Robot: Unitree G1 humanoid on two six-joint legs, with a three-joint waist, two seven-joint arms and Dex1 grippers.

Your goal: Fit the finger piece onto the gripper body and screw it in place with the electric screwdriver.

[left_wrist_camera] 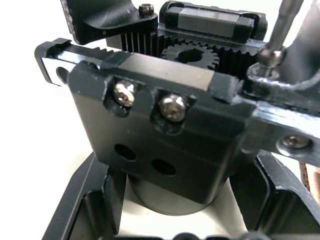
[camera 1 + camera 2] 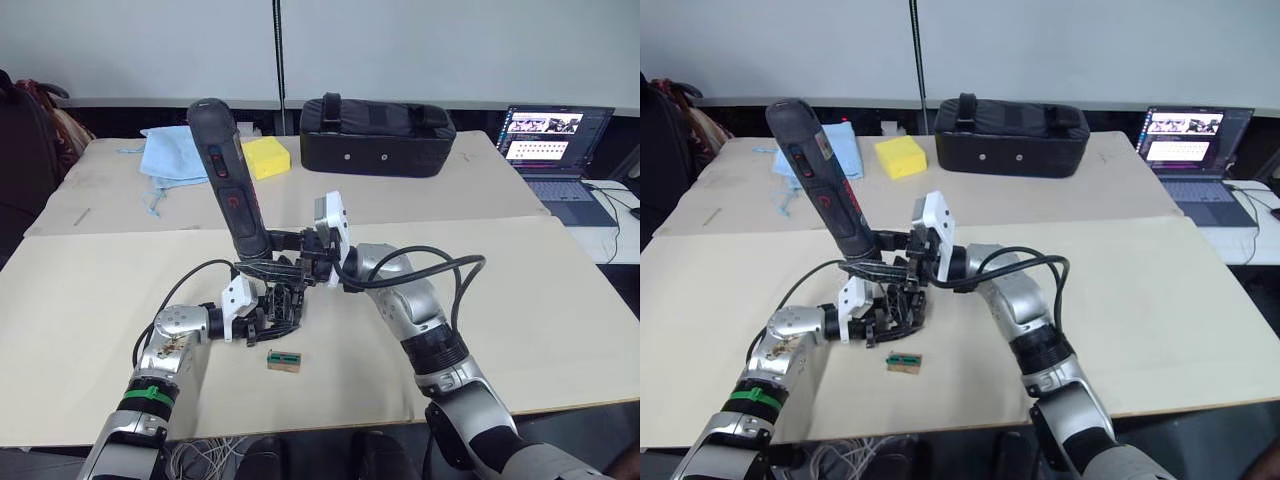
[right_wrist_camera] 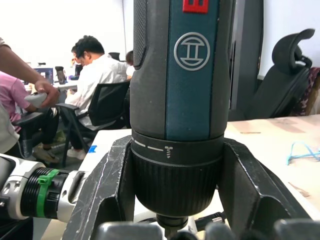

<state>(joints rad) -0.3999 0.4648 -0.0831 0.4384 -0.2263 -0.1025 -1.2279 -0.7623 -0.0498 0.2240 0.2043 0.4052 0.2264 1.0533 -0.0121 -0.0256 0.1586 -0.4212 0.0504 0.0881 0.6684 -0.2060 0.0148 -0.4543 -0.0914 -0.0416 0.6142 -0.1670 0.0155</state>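
where toothed gripper body sits, cylindrical electric screwdriver

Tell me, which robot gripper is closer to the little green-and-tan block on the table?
Left. The left gripper holds the gripper body just beside the green-and-tan block; the right gripper grips the electric screwdriver higher up, farther away.

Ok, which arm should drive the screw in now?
Right. The right gripper is clamped on the electric screwdriver, standing bit-down over the gripper body, which the left gripper steadies on the table.
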